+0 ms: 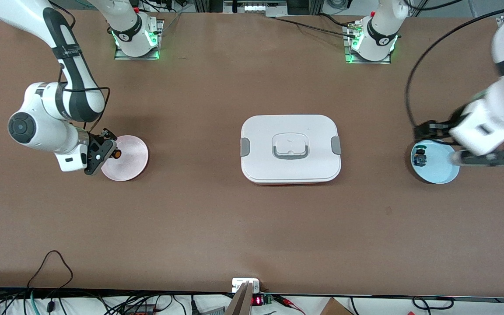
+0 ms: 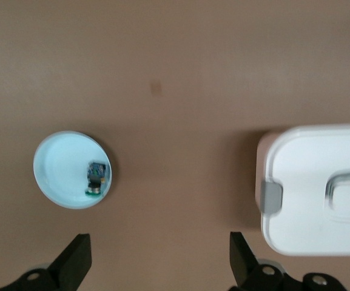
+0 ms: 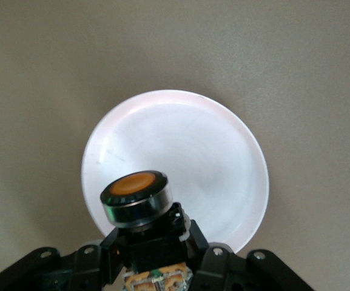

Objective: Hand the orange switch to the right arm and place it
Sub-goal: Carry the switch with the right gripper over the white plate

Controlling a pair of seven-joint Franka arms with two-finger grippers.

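Front view — no legible writing

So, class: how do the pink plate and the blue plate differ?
The pink plate lies bare at the right arm's end; the blue plate, at the left arm's end, holds a green-capped switch. The right gripper holds the orange switch over pink; the open left gripper hangs over blue. Both are round.

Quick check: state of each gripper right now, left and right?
Left gripper: open, empty, over the blue plate.
Right gripper: shut on the orange switch, over the pink plate.
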